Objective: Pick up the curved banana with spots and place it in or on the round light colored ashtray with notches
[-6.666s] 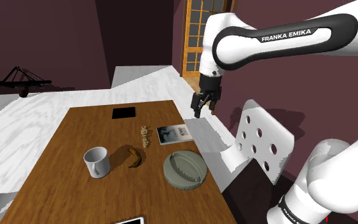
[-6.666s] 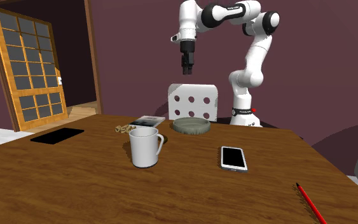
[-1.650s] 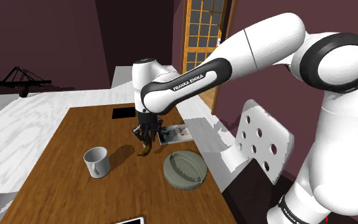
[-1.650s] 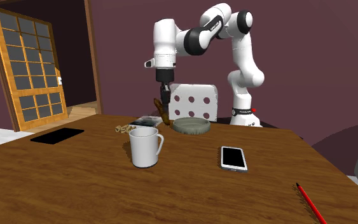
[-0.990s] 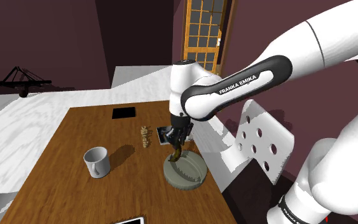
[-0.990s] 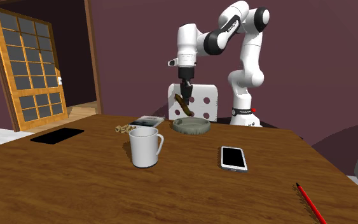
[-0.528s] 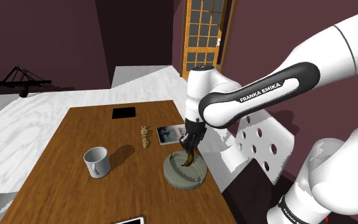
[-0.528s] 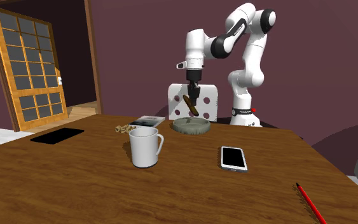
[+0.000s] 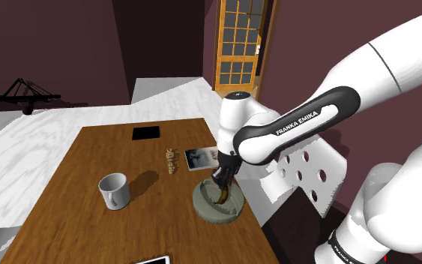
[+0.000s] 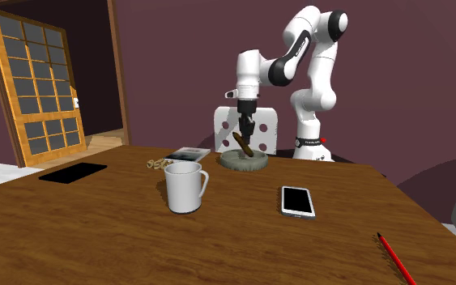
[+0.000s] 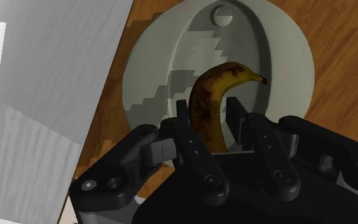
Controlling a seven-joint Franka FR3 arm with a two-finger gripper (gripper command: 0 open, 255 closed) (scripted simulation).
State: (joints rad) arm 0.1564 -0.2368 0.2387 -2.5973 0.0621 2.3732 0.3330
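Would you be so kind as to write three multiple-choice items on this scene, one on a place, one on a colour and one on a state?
1. Where is the banana?
A. on the floor
B. over the ashtray
C. on the chair

2. What colour is the mug?
A. white
B. red
C. green

3. How do the jaws stand?
A. open and empty
B. shut on nothing
C. shut on the banana

Answers:
1 B: the wrist view shows the banana against the ashtray's bowl.
2 A: the mug is white in both exterior views.
3 C: in the wrist view the banana is clasped between the jaws.
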